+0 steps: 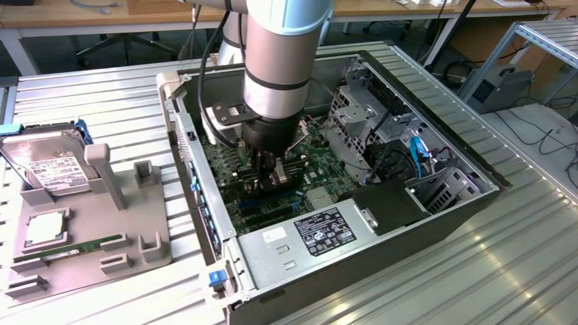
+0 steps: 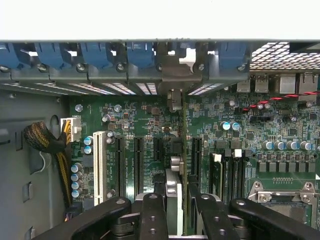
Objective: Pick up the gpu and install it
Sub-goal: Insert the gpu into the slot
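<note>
Green motherboard (image 2: 145,120), blue slot clips (image 2: 95,52), black gripper (image 2: 175,210)

1. Thick cylindrical silver-grey metal robot arm (image 1: 281,68), smooth and matte, ringed by a thin dark seam.
2. Pale blue plastic joint cap (image 1: 291,15) at the upper end.
3. Black tapered wrist collar (image 1: 269,132) beneath the silver tube.
4. Small white box-shaped camera module (image 1: 226,115) clamped beside the collar, dark bracket on top.
5. Thin black cable (image 1: 210,51) running alongside.
6. Black matte two-finger gripper (image 2: 174,210); angular linkage bars with round silver screws and pivot pins.
</note>
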